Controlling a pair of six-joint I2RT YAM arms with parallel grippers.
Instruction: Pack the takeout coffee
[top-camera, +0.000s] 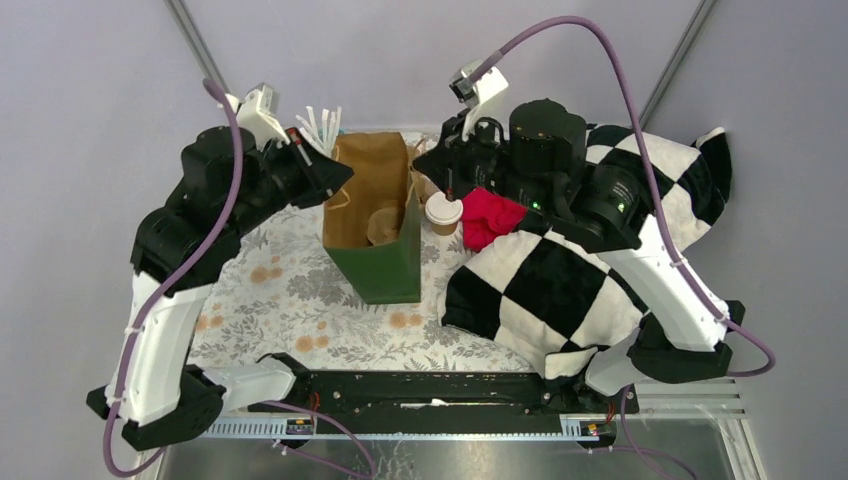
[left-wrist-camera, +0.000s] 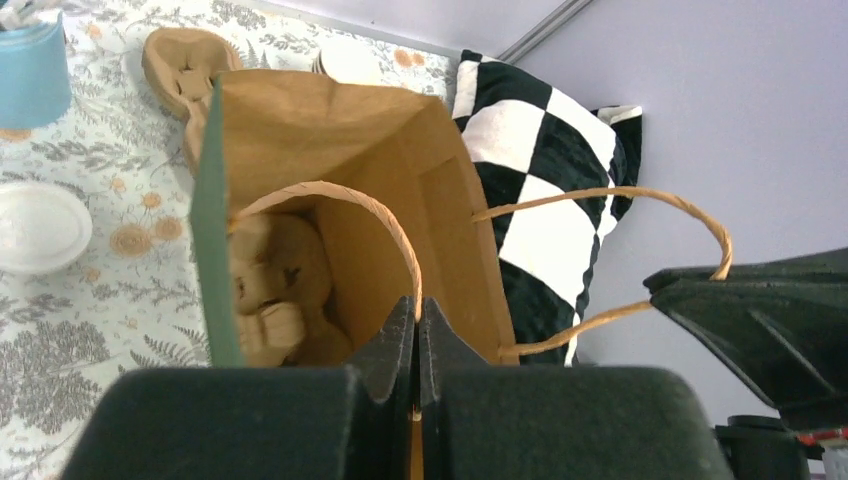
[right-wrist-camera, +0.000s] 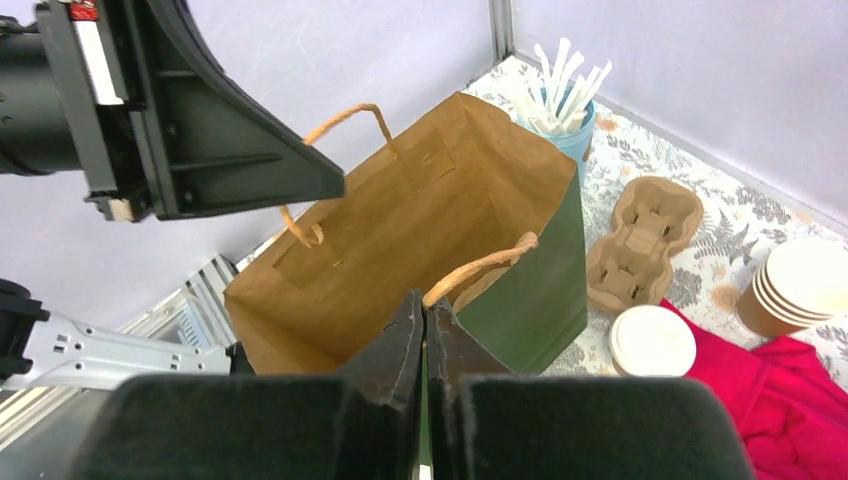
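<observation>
Left arm: it reaches forward with the elbow raised and the wrist turned inward. The left gripper (left-wrist-camera: 417, 315) has its fingers pressed together on the paper bag's cord, at the loop of one handle.

Bag: upright, with the mouth held open between the two arms. A pulp cup carrier (left-wrist-camera: 270, 290) lies inside.

Takeout coffee (top-camera: 443, 212): lidded and upright on the table, just beside the bag's right wall and next to the red cloth (top-camera: 492, 218). It is not yet packed.

Right arm: it stretches over the checkered cushion (top-camera: 560, 285) with the wrist turned left. The right gripper (right-wrist-camera: 424, 310) is likewise pinched on the opposite handle.

Assessment: neither gripper is free. The right one is nearest the cup, so it should let go of its handle, take the cup below the lid and lower it level. The left arm should hold the mouth wide meanwhile.
</observation>
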